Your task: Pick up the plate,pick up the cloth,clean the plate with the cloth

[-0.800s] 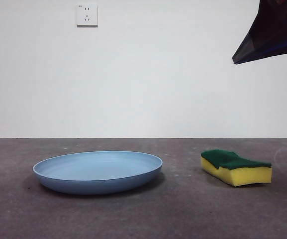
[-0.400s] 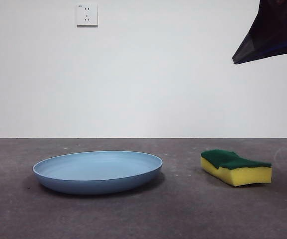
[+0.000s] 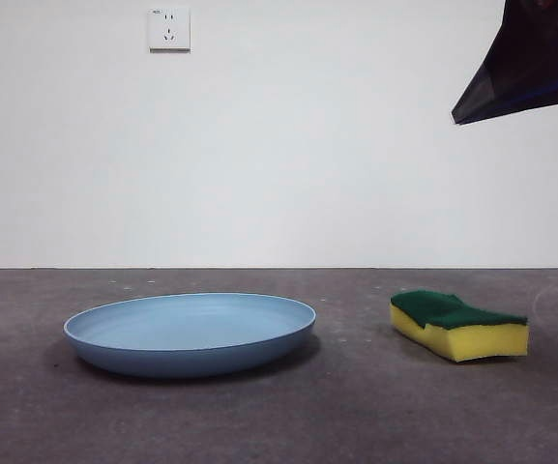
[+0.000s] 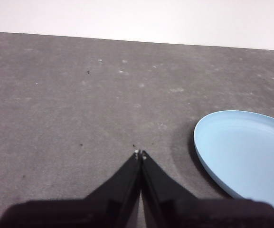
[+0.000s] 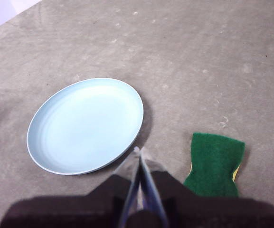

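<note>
The light-blue plate (image 3: 190,332) lies flat on the grey table, left of centre in the front view. It also shows in the left wrist view, plate (image 4: 246,152), and in the right wrist view, plate (image 5: 84,124). The cloth (image 3: 457,324), a yellow sponge with a green top, rests to the plate's right; the right wrist view shows the cloth (image 5: 214,165) green side up. My right gripper (image 5: 139,151) hangs high above the gap between plate and cloth, shut and empty. The left gripper (image 4: 139,154) is shut, holds nothing and stays beside the plate's rim, apart from it.
A black arm tip (image 3: 530,63) shows at the front view's top right corner. A white wall with a socket (image 3: 169,29) stands behind the table. Bare grey table surface (image 3: 356,406) surrounds both objects.
</note>
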`<state>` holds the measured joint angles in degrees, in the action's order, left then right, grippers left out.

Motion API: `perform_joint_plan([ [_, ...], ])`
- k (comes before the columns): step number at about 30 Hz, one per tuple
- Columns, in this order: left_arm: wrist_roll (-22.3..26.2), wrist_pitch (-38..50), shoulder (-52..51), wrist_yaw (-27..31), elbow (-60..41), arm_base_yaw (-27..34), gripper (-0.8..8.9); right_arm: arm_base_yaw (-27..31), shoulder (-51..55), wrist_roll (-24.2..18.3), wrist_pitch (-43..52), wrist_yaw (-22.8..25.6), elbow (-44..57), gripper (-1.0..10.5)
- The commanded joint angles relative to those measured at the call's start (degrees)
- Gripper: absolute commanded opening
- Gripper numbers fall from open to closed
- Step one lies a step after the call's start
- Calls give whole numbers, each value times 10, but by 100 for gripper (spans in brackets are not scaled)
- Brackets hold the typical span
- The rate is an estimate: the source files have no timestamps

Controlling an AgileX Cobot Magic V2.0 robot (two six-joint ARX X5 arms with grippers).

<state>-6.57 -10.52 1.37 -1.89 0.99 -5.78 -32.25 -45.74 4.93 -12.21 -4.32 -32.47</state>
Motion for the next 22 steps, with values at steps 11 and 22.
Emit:
perform_joint_plan([
  [11,6,2,-2,2,-8,2,-1,57,65,-86,-3,44,6,2],
  [22,6,2,-2,2,-8,2,-1,240,246,-92,-3,33,90,1],
])
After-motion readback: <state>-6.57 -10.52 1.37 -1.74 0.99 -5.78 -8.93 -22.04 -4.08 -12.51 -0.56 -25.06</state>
